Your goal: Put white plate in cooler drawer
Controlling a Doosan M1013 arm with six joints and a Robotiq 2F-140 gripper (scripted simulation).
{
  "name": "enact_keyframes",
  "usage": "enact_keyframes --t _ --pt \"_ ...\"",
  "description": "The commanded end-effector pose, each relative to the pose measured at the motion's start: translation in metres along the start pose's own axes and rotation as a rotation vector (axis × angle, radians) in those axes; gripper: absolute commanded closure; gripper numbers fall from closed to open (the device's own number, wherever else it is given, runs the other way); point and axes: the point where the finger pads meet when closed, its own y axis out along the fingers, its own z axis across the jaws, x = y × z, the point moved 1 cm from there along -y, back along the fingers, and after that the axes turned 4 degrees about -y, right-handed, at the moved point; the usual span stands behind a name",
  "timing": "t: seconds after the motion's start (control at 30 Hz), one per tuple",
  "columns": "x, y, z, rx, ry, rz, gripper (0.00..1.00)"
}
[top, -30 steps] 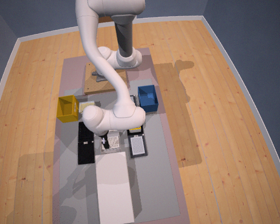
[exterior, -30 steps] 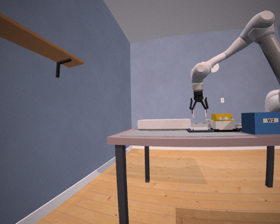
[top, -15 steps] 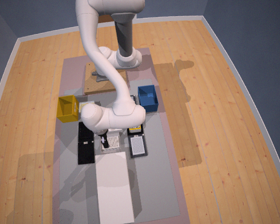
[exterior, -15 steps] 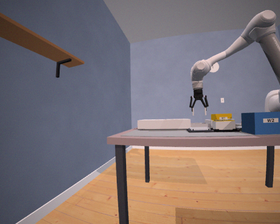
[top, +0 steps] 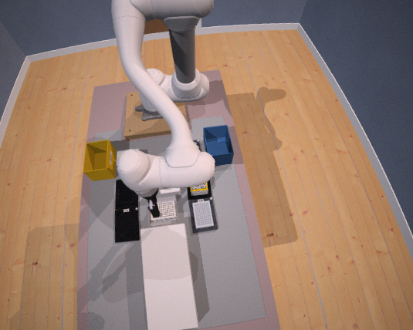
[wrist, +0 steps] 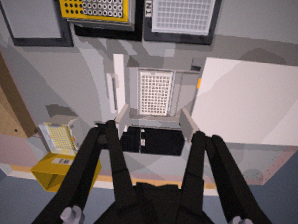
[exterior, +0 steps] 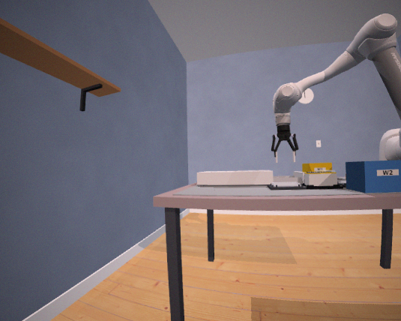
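Left to right: a low white cooler box (exterior: 234, 177), then the black two-finger gripper (exterior: 284, 157) hanging above the cooler's open grey drawer (wrist: 132, 95), fingers moderately wide and holding nothing. The white gridded plate (wrist: 156, 91) lies in the drawer, long side across; which place, we cannot tell. We judge a hard shove on the white bar handle (wrist: 118, 80) could shift the housing or jolt the plate off its ribs. The label on the yellow box (exterior: 316, 167) is blurred; the blue bin (exterior: 378, 176) reads "W2".

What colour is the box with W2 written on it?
The W2 bin is dark blue with a white label. The exterior view shows it best.
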Motion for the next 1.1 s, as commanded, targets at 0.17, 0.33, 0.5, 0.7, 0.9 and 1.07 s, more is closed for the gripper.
enact_keyframes --t 0.17,0.33,0.5,0.7,0.9,1.07 --pt "0.0 -0.0112 0.0 0.0 0.0 0.0 0.34" --pt "0.0 -0.0124 0.0 0.0 0.0 0.0 0.34" --pt "0.0 -0.0124 0.0 0.0 0.0 0.0 0.34" --pt "0.0 -0.0124 0.0 0.0 0.0 0.0 0.34" --pt "0.0 -0.0124 0.0 0.0 0.0 0.0 0.34" --pt "0.0 -0.0124 0.0 0.0 0.0 0.0 0.34"
